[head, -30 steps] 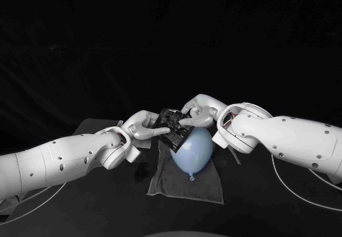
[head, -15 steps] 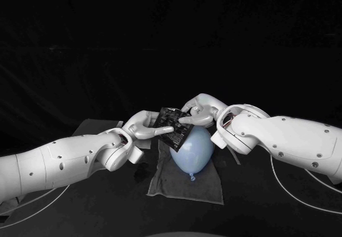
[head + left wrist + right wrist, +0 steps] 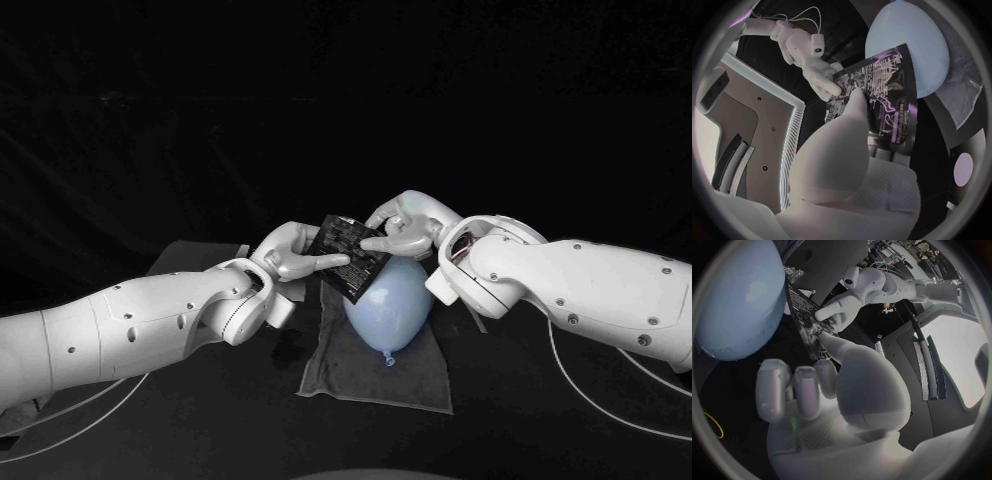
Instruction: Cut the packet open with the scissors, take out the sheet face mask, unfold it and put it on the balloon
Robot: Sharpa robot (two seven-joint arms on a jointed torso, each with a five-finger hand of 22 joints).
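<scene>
The left hand [image 3: 293, 258] and right hand [image 3: 407, 225] both pinch the packet [image 3: 346, 255], held tilted close over the balloon [image 3: 389, 305]. The left should grip firm while the right works at the top edge (cut or not, I cannot tell). The packet is dark, glossy, flat, finely printed.

Black counter [image 3: 216, 430] out front, grey cloth [image 3: 378, 378] spread flat on it, dark creased curtain [image 3: 346, 100] hanging behind.

On table [image 3: 173, 430], cloth [image 3: 378, 382] — balloon [image 3: 392, 305] on cloth — packet [image 3: 346, 252] at balloon's far end.
</scene>
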